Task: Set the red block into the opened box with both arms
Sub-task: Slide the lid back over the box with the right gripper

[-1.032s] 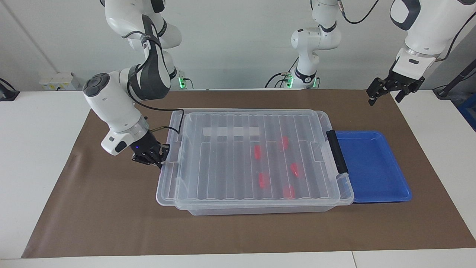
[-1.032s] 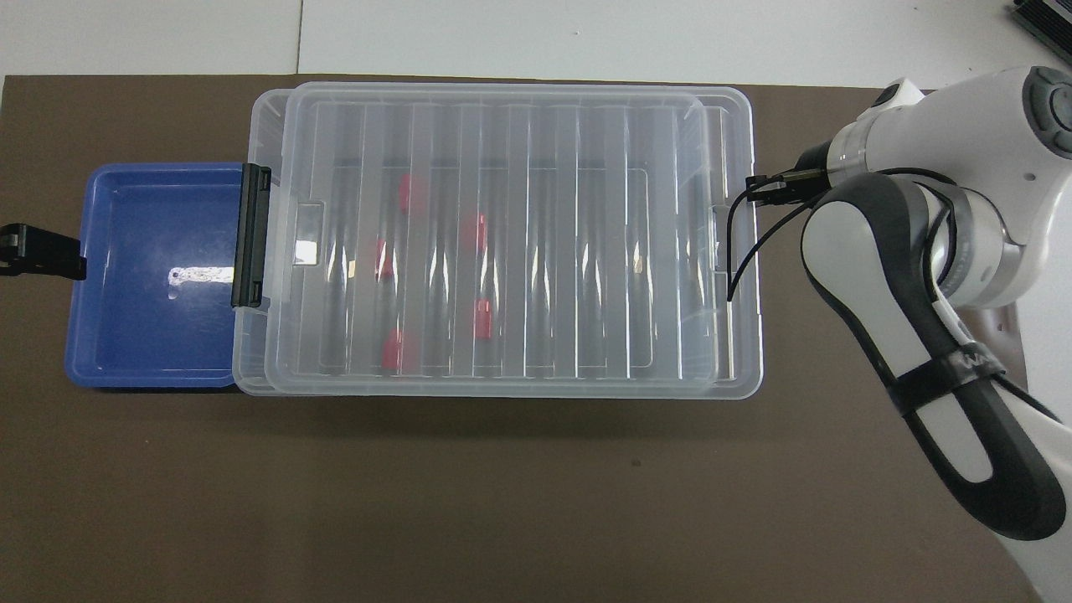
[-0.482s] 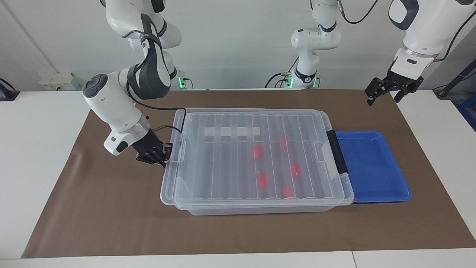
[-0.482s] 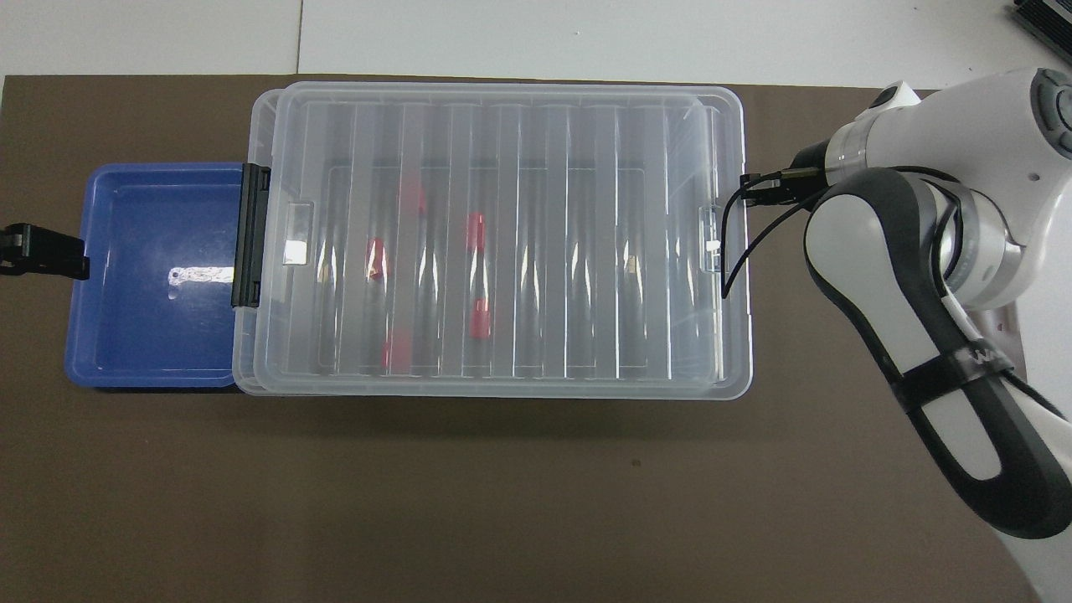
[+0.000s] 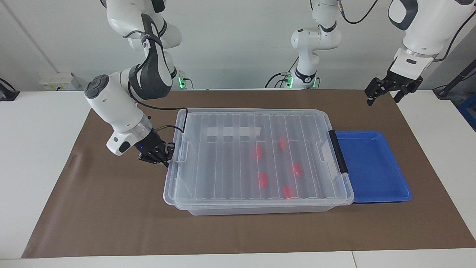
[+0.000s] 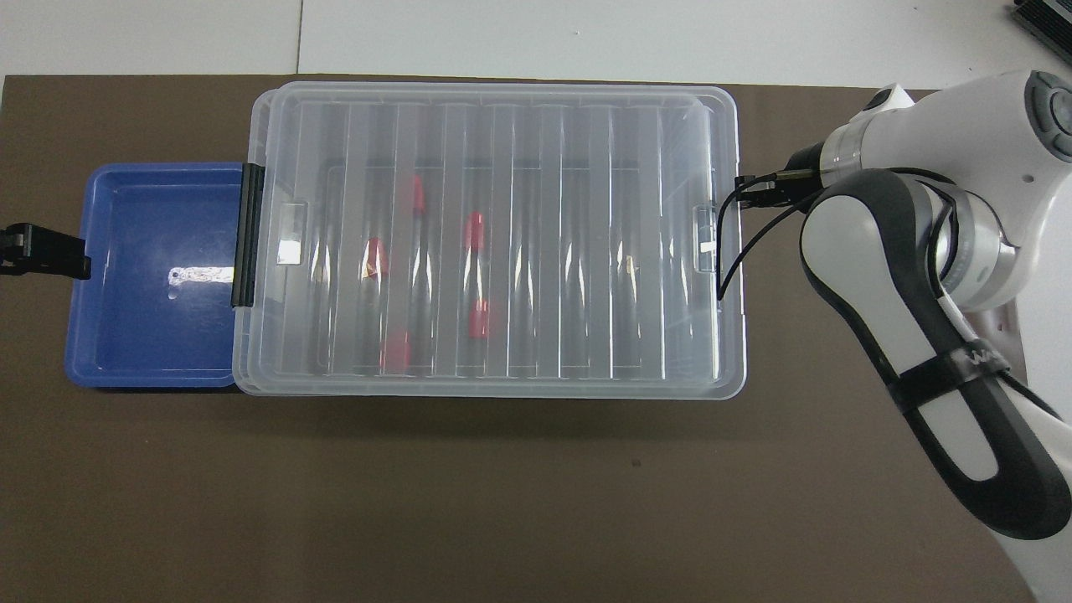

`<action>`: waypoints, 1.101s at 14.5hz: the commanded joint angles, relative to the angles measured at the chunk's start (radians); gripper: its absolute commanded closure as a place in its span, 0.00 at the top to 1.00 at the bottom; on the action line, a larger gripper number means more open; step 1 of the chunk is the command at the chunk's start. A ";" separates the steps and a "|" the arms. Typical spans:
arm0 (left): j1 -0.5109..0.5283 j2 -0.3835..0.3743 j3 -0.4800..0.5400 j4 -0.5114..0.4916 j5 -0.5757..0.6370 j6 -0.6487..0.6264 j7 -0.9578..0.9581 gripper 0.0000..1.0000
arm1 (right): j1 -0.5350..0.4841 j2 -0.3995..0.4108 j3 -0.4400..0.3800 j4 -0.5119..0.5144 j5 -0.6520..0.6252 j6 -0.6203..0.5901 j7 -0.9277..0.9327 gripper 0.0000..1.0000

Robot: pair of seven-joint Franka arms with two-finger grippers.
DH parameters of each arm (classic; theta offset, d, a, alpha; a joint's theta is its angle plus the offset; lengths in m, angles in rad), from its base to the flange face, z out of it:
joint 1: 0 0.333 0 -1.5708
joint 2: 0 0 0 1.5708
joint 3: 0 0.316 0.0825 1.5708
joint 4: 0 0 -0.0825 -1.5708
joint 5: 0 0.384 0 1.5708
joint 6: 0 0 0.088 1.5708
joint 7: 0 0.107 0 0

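The clear box lies in the middle of the brown mat with its ribbed clear lid flat on top, nearly square with the rim. Several red blocks show through the lid, inside the box, in the half toward the left arm's end. My right gripper is shut on the lid's end rim at the right arm's end. My left gripper hangs open and holds nothing, above the mat's edge beside the blue tray.
A shallow blue tray sits against the box's black handle at the left arm's end. Two slimmer white arms with green-lit bases stand at the robots' edge. Bare brown mat surrounds the box.
The right gripper has moved toward the left arm's end with the lid, so the lid no longer overhangs the box at the right arm's end. The left gripper has stayed at the same height.
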 commanded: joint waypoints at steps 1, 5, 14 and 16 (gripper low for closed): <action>0.010 -0.018 -0.012 -0.016 0.008 -0.001 -0.003 1.00 | 0.005 -0.019 0.003 -0.031 0.032 -0.010 0.010 0.00; 0.013 -0.018 -0.012 -0.017 0.008 0.004 -0.001 1.00 | 0.003 -0.019 0.006 -0.031 0.077 -0.016 0.007 0.00; 0.013 -0.021 -0.013 -0.024 -0.001 -0.001 -0.001 1.00 | -0.023 -0.059 -0.006 -0.017 -0.195 -0.054 0.016 1.00; 0.011 -0.021 -0.015 -0.024 -0.002 -0.001 -0.001 1.00 | -0.028 -0.088 -0.006 -0.015 -0.344 -0.084 0.046 1.00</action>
